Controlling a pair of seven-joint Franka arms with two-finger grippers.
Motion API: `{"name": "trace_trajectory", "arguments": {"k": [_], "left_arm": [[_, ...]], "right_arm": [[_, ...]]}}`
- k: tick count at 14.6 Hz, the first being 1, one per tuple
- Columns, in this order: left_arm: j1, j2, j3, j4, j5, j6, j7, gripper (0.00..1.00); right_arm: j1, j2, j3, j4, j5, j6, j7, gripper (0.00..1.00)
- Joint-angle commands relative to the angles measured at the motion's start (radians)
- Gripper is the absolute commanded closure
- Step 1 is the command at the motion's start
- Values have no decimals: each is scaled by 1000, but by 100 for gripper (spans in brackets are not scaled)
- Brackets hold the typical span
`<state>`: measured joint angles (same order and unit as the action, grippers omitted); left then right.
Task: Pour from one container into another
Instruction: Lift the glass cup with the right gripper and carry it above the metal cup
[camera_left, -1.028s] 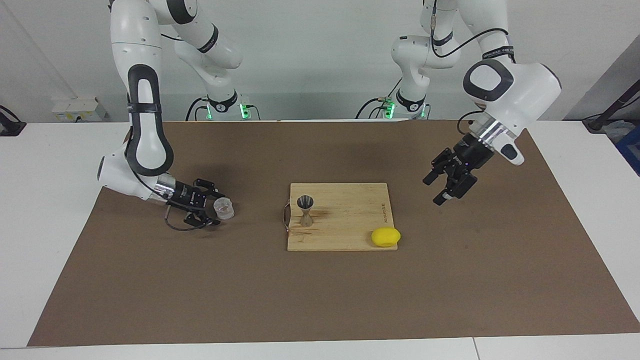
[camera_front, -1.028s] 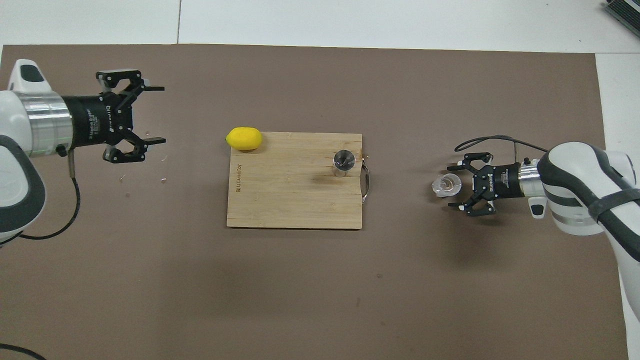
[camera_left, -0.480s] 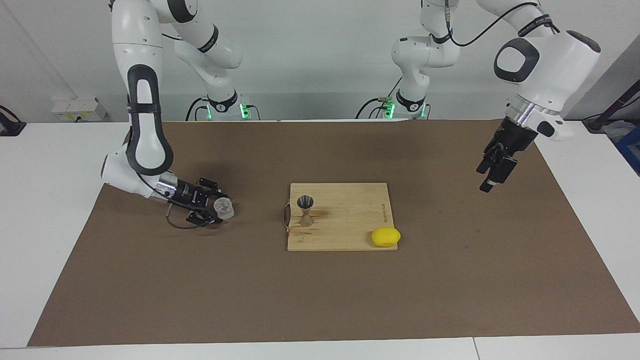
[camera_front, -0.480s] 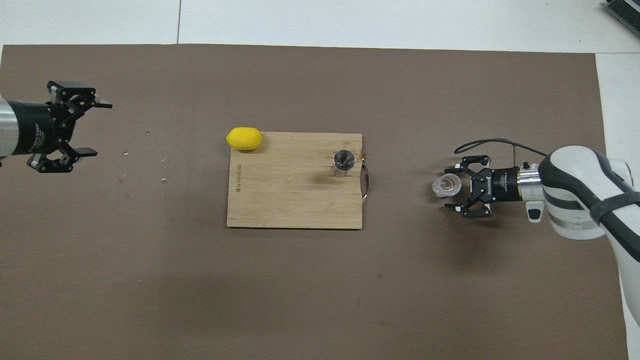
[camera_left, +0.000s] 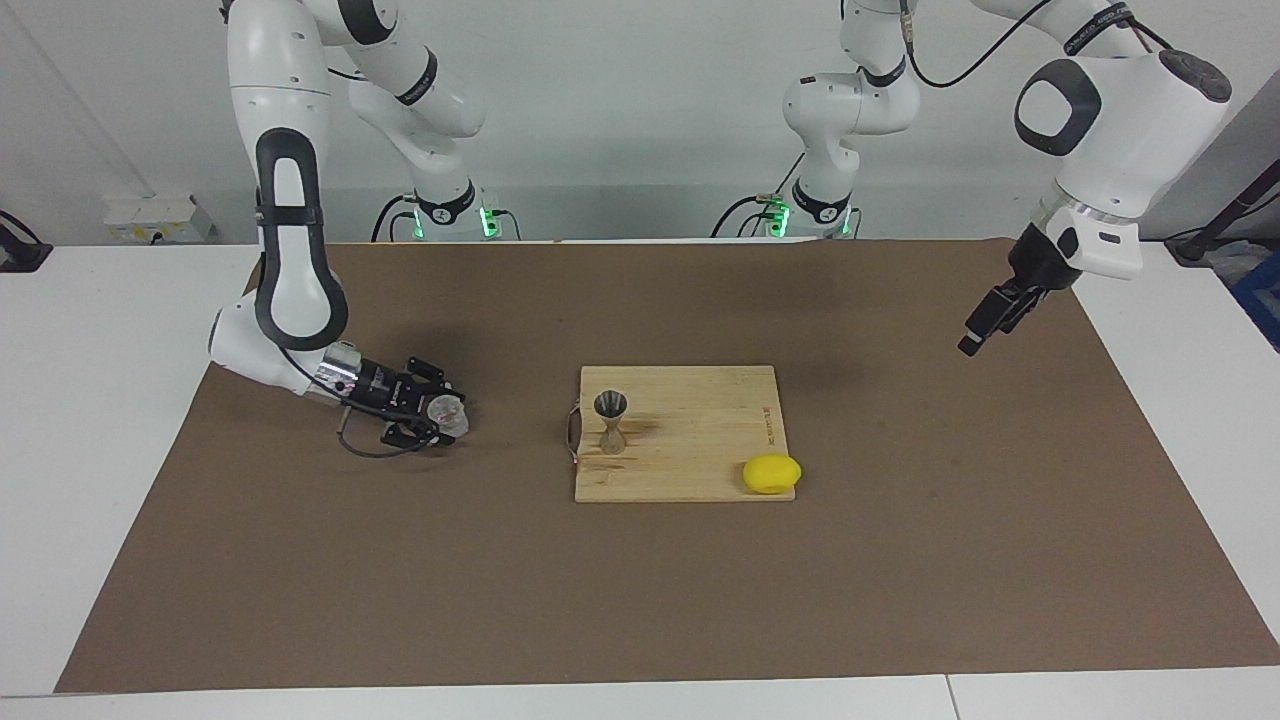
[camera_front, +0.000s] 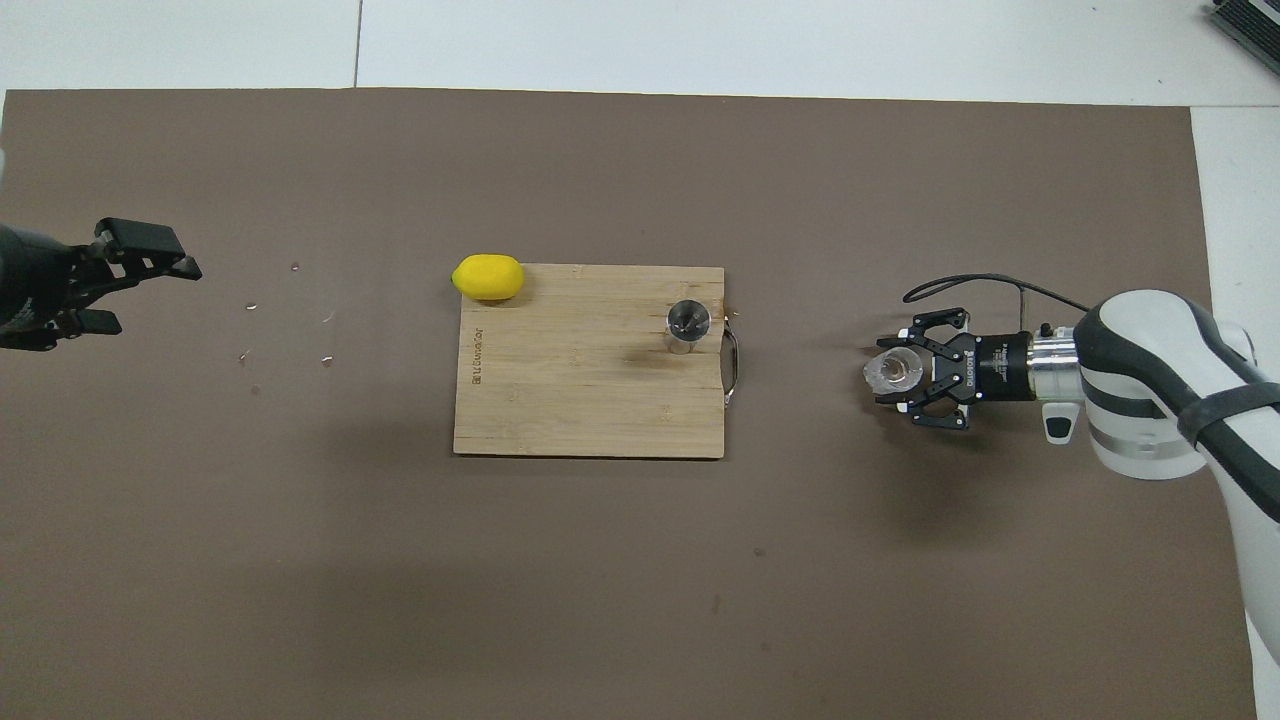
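Note:
The clear squat cup (camera_left: 448, 413) (camera_front: 893, 371) stands on the brown mat toward the right arm's end of the table, level with the cutting board. My right gripper (camera_left: 437, 417) (camera_front: 890, 373) lies low and sideways, its fingers still closing around the cup. The steel jigger (camera_left: 611, 421) (camera_front: 688, 323) stands upright on the wooden board (camera_left: 700, 440) (camera_front: 580, 390), at the edge with the handle, closest to the cup. My left gripper (camera_left: 975, 340) (camera_front: 150, 295) hangs open and empty, raised over the mat at the left arm's end.
A yellow lemon-like lump (camera_left: 771, 473) (camera_front: 488, 277) rests at the board's corner toward the left arm's end, farthest from the robots. A few small crumbs (camera_front: 290, 330) lie on the mat near the left gripper.
The right gripper's fingers have begun closing on the cup. The left arm has drawn back toward its own end of the table, its gripper turning edge-on.

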<state>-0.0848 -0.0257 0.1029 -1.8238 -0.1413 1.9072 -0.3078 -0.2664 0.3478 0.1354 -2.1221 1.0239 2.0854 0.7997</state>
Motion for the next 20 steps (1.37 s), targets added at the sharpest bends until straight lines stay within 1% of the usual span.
{"name": "trace_trajectory", "arguments": {"k": [1,2,4,5,6,7,9,10,11,12,14,15,16,20], "left_arm": [[26,6,-26,66,66,-118,160,0],[46,7,-55,86,71,-152,214,0],[111,10,-129,130,75,-227,257,0],[140,12,-164,147,92,-267,263,0],[143,13,-187,165,124,-301,274,0],[131,16,-187,172,140,-315,279,0],[125,18,-181,191,134,-322,279,0],[114,23,-178,210,131,-347,279,0],[109,44,-178,243,128,-382,279,0],[105,55,-177,280,126,-411,279,0],[99,72,-175,313,140,-488,279,0],[99,78,-175,331,140,-509,279,0],[99,75,-176,337,141,-502,279,0],[100,52,-177,287,138,-453,266,0]], "right_arm": [[-10,-32,6,-32,33,12,-53,48],[-13,-32,6,-32,33,12,-54,52],[-16,-36,4,-30,33,10,-53,71],[-16,-46,4,-30,33,10,-54,85],[-14,-52,4,-29,33,12,-51,94],[-13,-55,4,-29,33,15,-47,100],[-2,-78,4,-24,33,19,-31,100],[3,-91,4,-21,33,22,-4,100],[21,-101,4,-10,32,24,36,100],[47,-105,1,4,30,30,67,100],[94,-116,1,27,16,62,151,100],[134,-119,-2,36,9,88,197,100],[163,-121,-2,54,-4,113,249,100],[256,-107,0,145,-122,179,450,100]]}}
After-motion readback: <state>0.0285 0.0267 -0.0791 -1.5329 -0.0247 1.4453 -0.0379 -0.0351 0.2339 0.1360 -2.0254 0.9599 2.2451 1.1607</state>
